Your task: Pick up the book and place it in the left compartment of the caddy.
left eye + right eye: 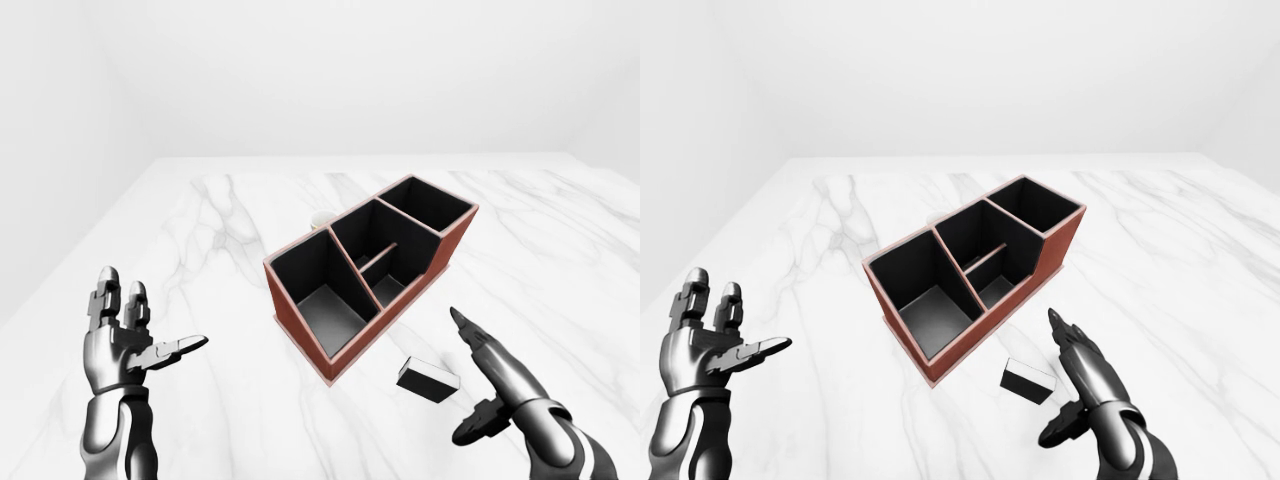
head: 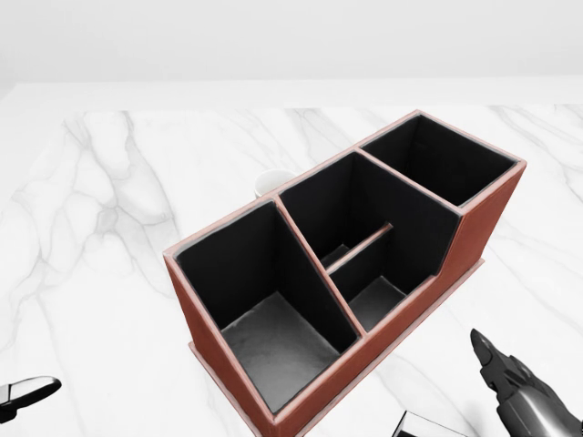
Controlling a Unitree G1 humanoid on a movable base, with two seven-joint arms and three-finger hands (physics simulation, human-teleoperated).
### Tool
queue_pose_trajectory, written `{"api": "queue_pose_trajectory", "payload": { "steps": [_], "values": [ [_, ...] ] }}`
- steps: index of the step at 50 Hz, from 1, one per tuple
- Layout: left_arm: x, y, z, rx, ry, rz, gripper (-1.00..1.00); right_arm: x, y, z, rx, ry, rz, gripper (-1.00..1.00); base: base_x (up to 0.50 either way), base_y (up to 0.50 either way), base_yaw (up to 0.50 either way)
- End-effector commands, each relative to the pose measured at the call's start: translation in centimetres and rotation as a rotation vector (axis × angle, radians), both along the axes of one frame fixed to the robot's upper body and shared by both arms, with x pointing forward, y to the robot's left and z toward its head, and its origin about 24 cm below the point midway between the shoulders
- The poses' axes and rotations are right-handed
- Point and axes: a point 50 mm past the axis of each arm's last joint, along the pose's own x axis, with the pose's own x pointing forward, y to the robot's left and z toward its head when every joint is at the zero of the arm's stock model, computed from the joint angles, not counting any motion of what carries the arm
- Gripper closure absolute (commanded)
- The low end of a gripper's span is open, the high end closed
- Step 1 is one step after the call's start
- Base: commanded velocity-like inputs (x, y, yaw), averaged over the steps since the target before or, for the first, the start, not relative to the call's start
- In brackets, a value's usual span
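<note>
the book lies flat at lower right of the left-eye view, beside the caddy — the right hand, fingers released, should be lowered squarely over it.

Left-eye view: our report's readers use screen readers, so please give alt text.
A red-brown caddy with black compartments sits on a white marble table, a small white book lying beside it. Both robot hands, left and right, hover open, holding nothing.
</note>
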Motion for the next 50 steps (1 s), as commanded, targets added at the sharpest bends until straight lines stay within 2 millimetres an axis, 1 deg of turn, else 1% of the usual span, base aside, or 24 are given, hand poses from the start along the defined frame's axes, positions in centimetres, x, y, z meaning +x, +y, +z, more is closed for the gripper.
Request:
{"api": "queue_pose_trajectory", "payload": {
  "steps": [1,17,20,24,32,38,42,50],
  "values": [
    [-0.1,0.0,0.0,0.001,0.001,0.001,-1.0,0.7,-0.3,-0.6,-0.032,0.033,0.009,-1.0,0.0,0.0,0.0],
    [0.0,0.0,-0.2,-0.006,0.005,-0.001,-1.0,1.6,-0.6,-0.8,-0.067,0.049,0.029,-1.0,0.0,0.0,0.0],
    [-0.1,0.0,-0.1,-0.005,0.002,-0.002,-1.0,1.8,-0.3,-1.0,-0.068,0.056,0.043,-1.0,0.0,0.0,0.0],
    [-0.2,0.0,-0.2,-0.006,0.005,-0.003,-1.0,1.9,0.0,-0.7,-0.085,0.047,0.055,-1.0,0.0,0.0,0.0],
    [-0.2,0.0,0.1,-0.004,-0.008,-0.001,-1.0,2.0,0.2,-1.2,-0.075,0.065,0.065,-1.0,0.0,0.0,0.0],
    [-0.1,0.0,-0.2,-0.007,0.004,-0.002,-1.0,2.6,0.6,-1.1,-0.084,0.062,0.091,-1.0,0.0,0.0,0.0],
    [0.0,0.0,-0.1,-0.006,0.003,-0.002,-1.0,2.7,1.0,-1.5,-0.072,0.073,0.107,-1.0,0.0,0.0,0.0],
    [0.0,-0.1,-0.3,-0.009,0.008,-0.006,-1.0,2.9,1.0,-1.7,-0.071,0.083,0.122,-1.0,0.0,0.0,0.0]
  ]
}}
